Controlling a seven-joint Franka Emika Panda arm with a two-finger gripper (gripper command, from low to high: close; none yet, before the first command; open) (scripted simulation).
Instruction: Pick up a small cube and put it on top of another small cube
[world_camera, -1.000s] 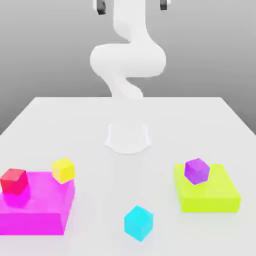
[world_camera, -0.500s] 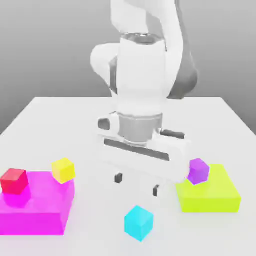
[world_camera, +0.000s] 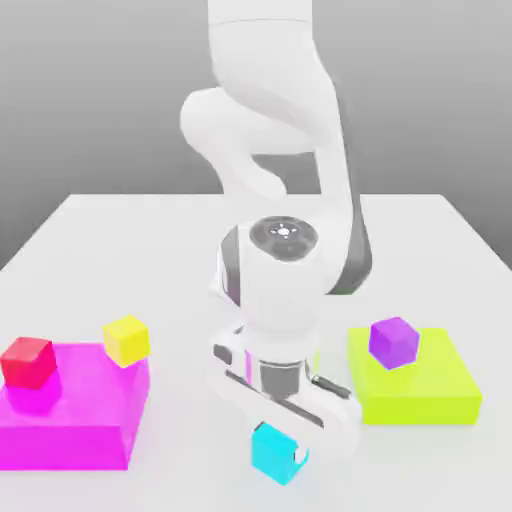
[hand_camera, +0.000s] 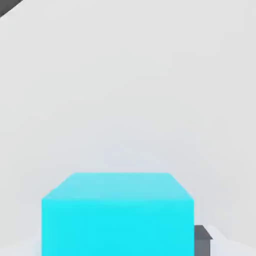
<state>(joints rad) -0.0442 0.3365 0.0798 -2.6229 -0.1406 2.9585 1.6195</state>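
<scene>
We see the gripper (world_camera: 280, 452) low in the middle of the exterior view, its jaws drawn in tight against the cyan cube (world_camera: 272, 452), which sits on the white table (world_camera: 180, 250). The hand's white body covers the cube's top and upper right corner, so we cannot make out the contact itself. In the hand view the cyan cube (hand_camera: 117, 215) is cut off by the lower edge, with one dark fingertip (hand_camera: 202, 239) against its right side; the other finger is hidden.

Further out, the red cube (world_camera: 27, 362) rests on the magenta block (world_camera: 75, 420) at lower left, the yellow cube (world_camera: 126, 340) at that block's far corner. At lower right, the purple cube (world_camera: 393, 343) sits on the lime block (world_camera: 420, 390). The arm's top is cut off by the frame.
</scene>
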